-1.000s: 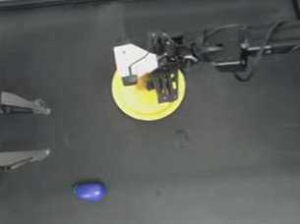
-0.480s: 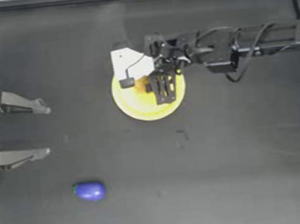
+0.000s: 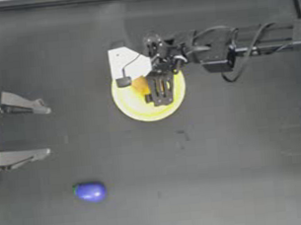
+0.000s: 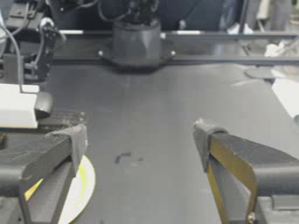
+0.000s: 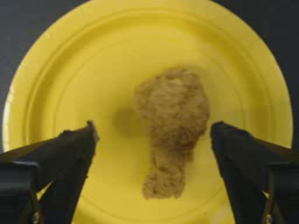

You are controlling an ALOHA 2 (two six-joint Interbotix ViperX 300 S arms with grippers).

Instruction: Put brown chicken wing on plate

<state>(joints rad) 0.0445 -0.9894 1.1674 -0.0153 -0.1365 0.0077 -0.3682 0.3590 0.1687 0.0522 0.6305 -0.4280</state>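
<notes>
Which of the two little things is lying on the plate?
The lumpy brown chicken wing, lying on the pale-yellow round plate. The blue toy eggplant sits apart on the dark table.

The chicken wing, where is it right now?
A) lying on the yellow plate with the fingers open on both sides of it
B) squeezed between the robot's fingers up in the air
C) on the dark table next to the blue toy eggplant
A: in the right wrist view the chicken wing lies on the yellow plate, and the right gripper has its fingers spread apart, not touching it.
</notes>
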